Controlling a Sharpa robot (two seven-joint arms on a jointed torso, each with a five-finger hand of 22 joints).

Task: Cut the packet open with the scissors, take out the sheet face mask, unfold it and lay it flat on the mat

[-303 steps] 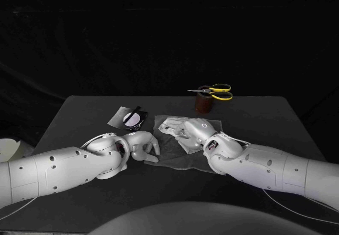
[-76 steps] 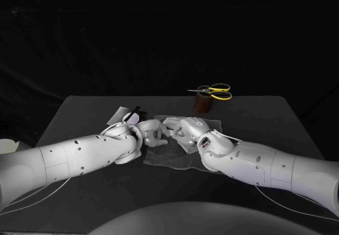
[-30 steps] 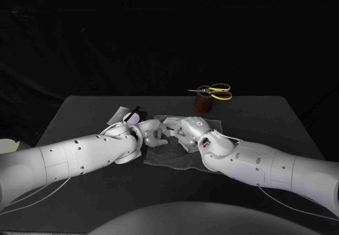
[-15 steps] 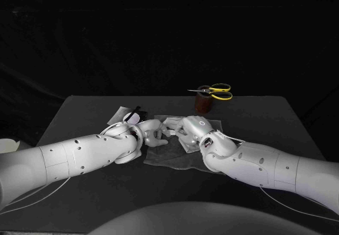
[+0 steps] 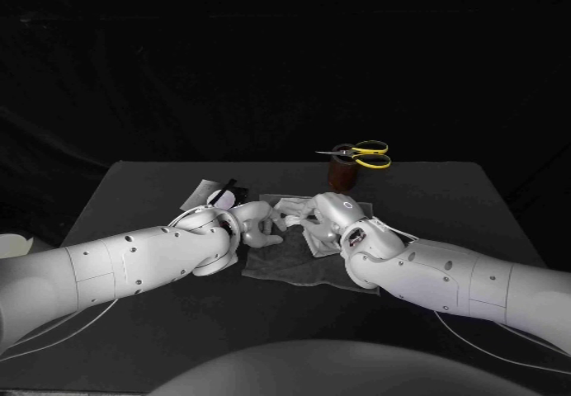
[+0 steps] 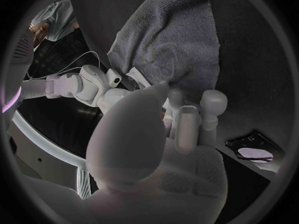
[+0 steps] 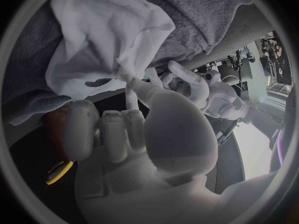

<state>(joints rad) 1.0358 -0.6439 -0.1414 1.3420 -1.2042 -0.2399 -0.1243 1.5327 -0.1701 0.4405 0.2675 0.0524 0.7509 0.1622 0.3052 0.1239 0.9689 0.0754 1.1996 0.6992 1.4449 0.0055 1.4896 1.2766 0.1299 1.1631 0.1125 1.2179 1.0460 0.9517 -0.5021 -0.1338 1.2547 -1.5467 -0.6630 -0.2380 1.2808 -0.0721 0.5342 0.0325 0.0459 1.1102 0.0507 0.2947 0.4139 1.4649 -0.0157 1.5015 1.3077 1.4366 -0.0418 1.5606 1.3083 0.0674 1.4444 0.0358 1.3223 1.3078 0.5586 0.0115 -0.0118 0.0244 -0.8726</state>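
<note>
- While the left hand [image 5: 252, 227] has come up from the near edge of the mat [image 5: 291, 266] over the last ten seconds and now sits right beside the right hand [image 5: 330, 221], the right hand has only tipped up a tiny bit in the last second.
- The two hands are now close together over the far part of the mat, with the mask [image 7: 106, 40] between them. I think they are getting ready to pull the mask open, one hand on each side.
- The mask is out of its packet [image 5: 214, 196], but it is bunched up and folded. It hangs from the right hand above the mat and is not flat yet, so the unfolding is not done.
- The right hand has its thumb and a finger closed on a twisted corner of the mask. Its other fingers are bent loosely next to them.
- The left hand has its fingers partly straight and reaching toward that same corner. I cannot tell if it has hold of the mask or is just near it.
- The packet lies on the tabletop [image 5: 452, 198] just past the left hand.
- The scissors [image 5: 361, 154] rest on a brown cup [image 5: 342, 176] at the back, well apart from both hands. I think both are done with.
</note>
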